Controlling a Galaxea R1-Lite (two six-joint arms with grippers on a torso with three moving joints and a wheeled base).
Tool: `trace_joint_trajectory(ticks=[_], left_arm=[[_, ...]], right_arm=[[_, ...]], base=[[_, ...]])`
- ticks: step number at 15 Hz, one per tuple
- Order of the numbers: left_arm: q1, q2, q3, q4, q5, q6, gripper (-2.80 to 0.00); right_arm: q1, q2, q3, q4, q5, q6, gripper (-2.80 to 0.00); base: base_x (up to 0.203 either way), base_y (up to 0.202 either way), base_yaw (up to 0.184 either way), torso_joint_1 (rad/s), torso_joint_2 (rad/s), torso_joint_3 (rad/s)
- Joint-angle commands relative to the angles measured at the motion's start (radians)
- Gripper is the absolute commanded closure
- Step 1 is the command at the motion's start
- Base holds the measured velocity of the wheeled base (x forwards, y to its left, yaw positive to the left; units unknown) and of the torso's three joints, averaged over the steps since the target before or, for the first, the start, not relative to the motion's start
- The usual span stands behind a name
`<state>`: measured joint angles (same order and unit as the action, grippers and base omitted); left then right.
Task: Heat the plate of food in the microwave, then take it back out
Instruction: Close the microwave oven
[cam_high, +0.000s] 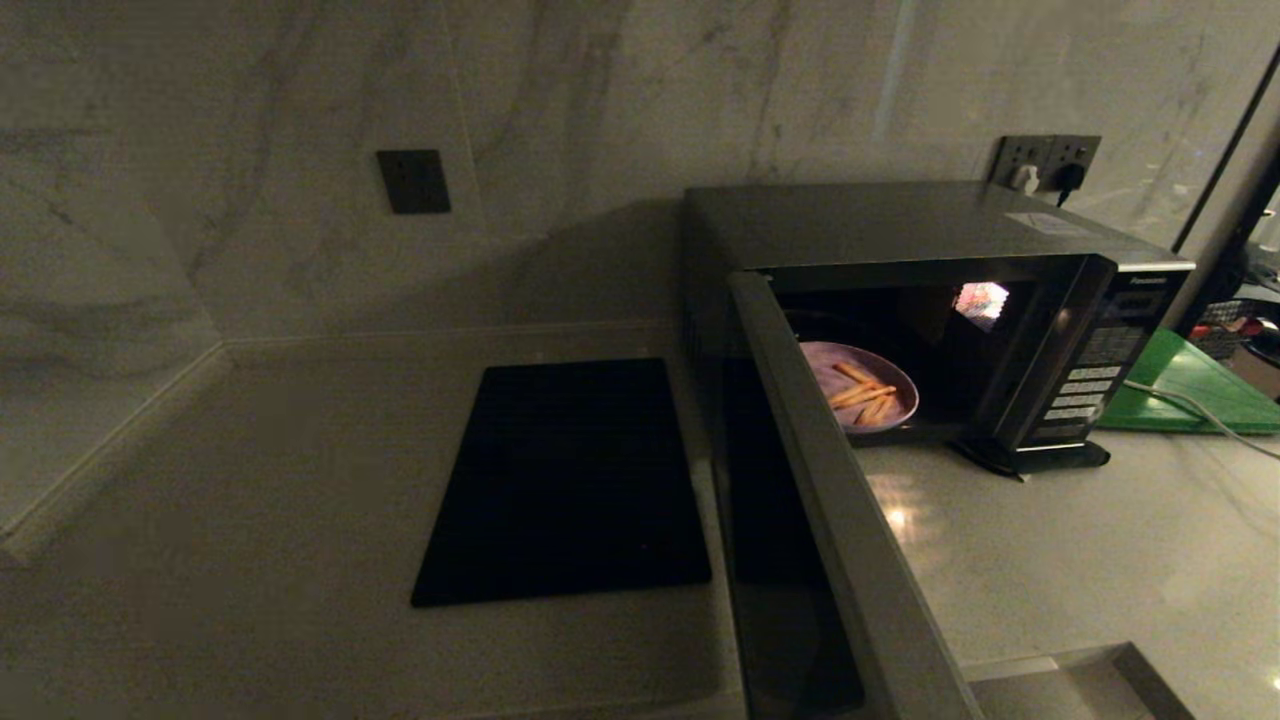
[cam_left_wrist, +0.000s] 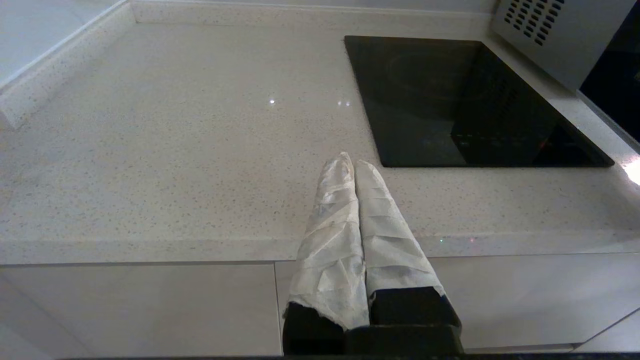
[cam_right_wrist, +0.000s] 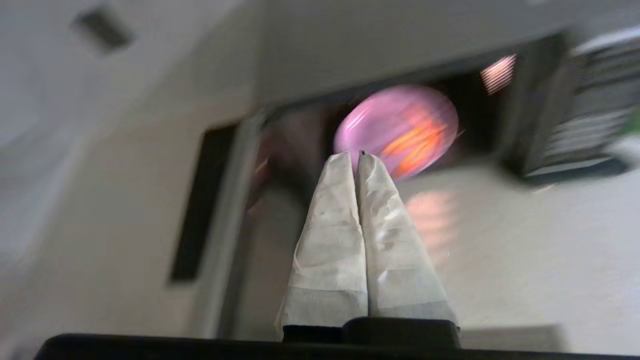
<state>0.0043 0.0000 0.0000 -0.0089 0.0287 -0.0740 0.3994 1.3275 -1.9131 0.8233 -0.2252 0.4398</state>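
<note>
The silver-grey microwave (cam_high: 900, 220) stands at the back right of the counter with its door (cam_high: 830, 520) swung wide open toward me and its inside lit. The lilac plate of food (cam_high: 858, 385) with orange-tan sticks sits inside the cavity. In the right wrist view the plate of food (cam_right_wrist: 395, 127) shows beyond my right gripper (cam_right_wrist: 354, 156), which is shut and empty, well in front of the microwave opening. My left gripper (cam_left_wrist: 348, 161) is shut and empty, low over the counter's front edge, left of the cooktop. Neither arm shows in the head view.
A flat black cooktop (cam_high: 570, 480) lies left of the open door. A green board (cam_high: 1190, 385) and a white cable (cam_high: 1190, 408) lie right of the microwave. Wall sockets (cam_high: 1045, 160) sit behind it. A sink edge (cam_high: 1080, 680) shows at the front right.
</note>
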Motion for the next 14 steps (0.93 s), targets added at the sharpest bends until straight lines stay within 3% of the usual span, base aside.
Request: trace_joint_trajectory(ticks=[1,10,14], left_arm=[[0.0,0.002,0.0,0.0,0.0,-0.001,0.0],[0.0,0.002,0.0,0.0,0.0,-0.001,0.0],[0.0,0.002,0.0,0.0,0.0,-0.001,0.0]], right_arm=[[0.109,0.039,-0.014,0.033,0.002,0.042,0.0],[0.558,0.164,-0.066,0.071,0.005,0.143,0.0],[0.675,0.251,-0.064,0.093,0.009,0.195,0.0]], base=[[0.0,0.0,0.0,0.0,0.0,0.0],[0.0,0.0,0.0,0.0,0.0,0.0],[0.0,0.0,0.0,0.0,0.0,0.0]])
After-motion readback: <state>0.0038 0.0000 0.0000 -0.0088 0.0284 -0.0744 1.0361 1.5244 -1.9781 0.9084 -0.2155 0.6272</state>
